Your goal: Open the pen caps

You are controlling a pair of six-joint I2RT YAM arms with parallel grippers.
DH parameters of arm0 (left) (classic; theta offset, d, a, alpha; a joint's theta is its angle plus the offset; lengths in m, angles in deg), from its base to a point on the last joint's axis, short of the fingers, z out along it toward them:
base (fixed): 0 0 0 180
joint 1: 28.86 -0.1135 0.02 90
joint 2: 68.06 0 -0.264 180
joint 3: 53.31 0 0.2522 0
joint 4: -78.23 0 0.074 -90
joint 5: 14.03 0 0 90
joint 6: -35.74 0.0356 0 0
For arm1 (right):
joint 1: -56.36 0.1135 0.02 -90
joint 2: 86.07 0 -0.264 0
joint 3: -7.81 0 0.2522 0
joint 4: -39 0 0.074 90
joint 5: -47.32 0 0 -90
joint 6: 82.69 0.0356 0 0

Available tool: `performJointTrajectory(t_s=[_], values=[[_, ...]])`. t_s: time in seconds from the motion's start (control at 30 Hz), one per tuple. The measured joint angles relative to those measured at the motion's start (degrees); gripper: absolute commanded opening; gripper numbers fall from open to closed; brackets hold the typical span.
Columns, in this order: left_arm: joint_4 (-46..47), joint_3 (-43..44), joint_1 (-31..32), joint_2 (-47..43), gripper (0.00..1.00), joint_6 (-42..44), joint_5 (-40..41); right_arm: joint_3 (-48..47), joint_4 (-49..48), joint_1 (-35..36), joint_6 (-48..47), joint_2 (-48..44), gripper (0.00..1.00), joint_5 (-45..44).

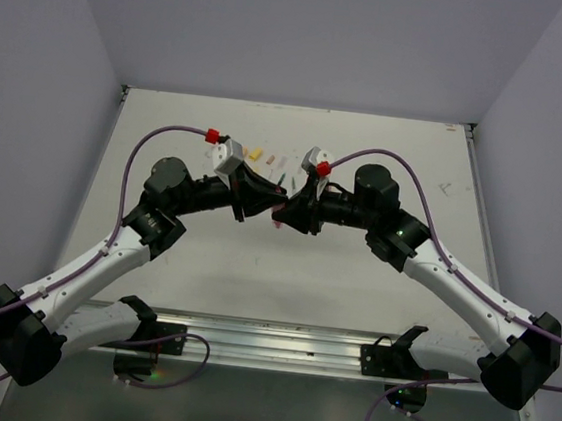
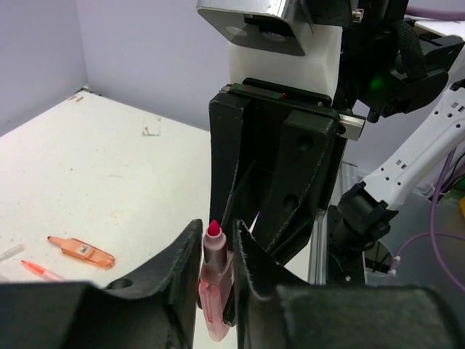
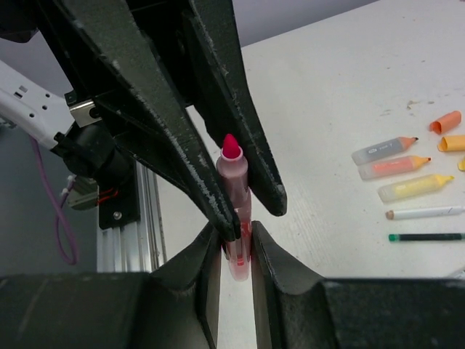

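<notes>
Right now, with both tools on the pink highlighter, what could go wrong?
1. The left tool and right tool both clamp the short pink highlighter, their fingers crowded together; pulling apart could scrape them or twist it loose.
2. Its bare tip sits between the left tool's fingers, so ink may smear them.
3. It hangs above the table; a slip drops it.

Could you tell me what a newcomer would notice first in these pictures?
Above the middle of the table, the left gripper and the right gripper meet, each clamped on one pink highlighter, its tip bare. Farther back, a row of pens lies with loose caps beside it.
</notes>
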Motion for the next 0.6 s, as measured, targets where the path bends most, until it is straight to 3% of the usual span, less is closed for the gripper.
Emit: performJointTrajectory(t_s=[0.03, 0.1, 0.13, 0.2, 0.23, 0.33, 0.5, 0.6], values=[[0.00, 0.00, 0.00, 0.02, 0.38, 0.04, 0.26, 0.00, 0.02, 0.00, 0.07, 0.00, 0.01, -0.09], [0.04, 0.00, 0.00, 0.02, 0.46, 0.24, 0.92, 0.17, 0.00, -0.02, 0.17, 0.00, 0.00, -0.81], [0.02, 0.00, 0.00, 0.04, 0.59, 0.15, 1.29, 0.39, 0.00, -0.04, 0.22, 0.00, 0.00, -1.31], [0.04, 0.00, 0.00, 0.04, 0.74, 0.31, 2.43, 1.09, 0.02, -0.04, 0.28, 0.00, 0.00, -1.88], [0.00, 0.00, 0.00, 0.04, 0.87, 0.24, 3.02, 1.49, 0.15, -0.09, 0.35, 0.00, 0.00, -2.40], [-0.09, -0.02, -0.15, 0.00, 1.00, -0.46, 5.97, 2.91, 0.37, -0.31, 0.72, 0.07, 0.00, -3.82], [-2.69, -0.04, -0.72, -1.57, 1.00, -1.68, 15.39, 3.61, 2.82, -1.73, 1.55, 1.97, 0.00, -8.92], [-9.05, 0.92, -0.98, -2.97, 1.00, -2.99, 25.40, 2.84, 5.79, -4.37, 2.29, 5.44, 0.00, -12.55]])
